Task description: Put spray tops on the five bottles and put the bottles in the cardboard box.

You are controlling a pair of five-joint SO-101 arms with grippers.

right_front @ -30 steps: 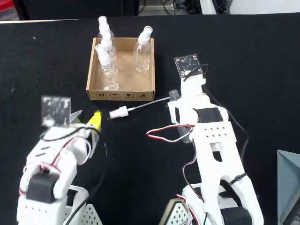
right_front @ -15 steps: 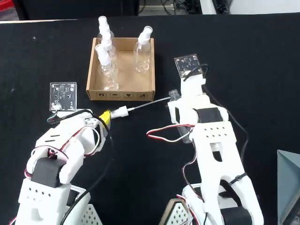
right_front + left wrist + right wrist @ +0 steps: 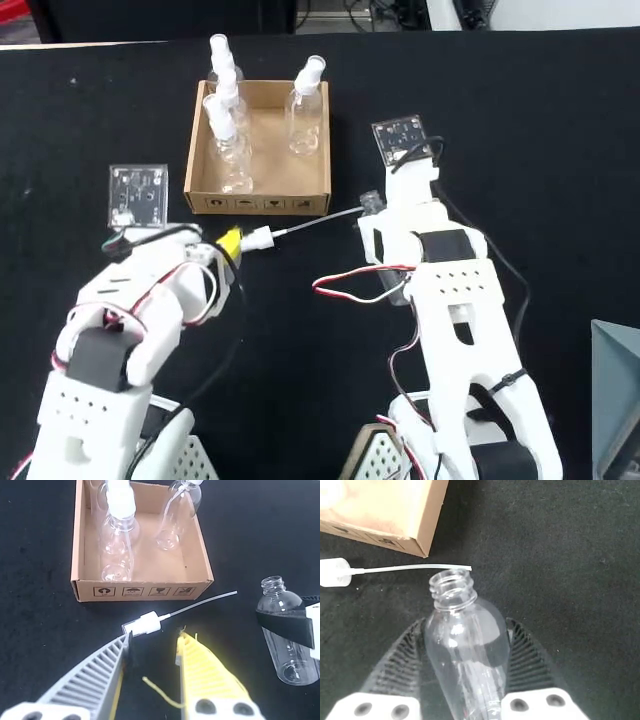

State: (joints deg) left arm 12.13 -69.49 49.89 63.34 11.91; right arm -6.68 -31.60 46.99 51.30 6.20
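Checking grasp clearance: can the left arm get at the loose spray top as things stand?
Probably yes. The left gripper is open and the spray top lies on the table just ahead of it, with nothing between.

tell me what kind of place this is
Probably a robotics lab bench: a white left arm and right arm at a black-covered table, with a cardboard box holding clear spray bottles.

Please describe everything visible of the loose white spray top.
The loose white plastic spray top lies on its side on the black table, in front of the cardboard box. Its thin clear dip tube points toward the open clear bottle held in the right gripper. The open left gripper sits just short of its head.
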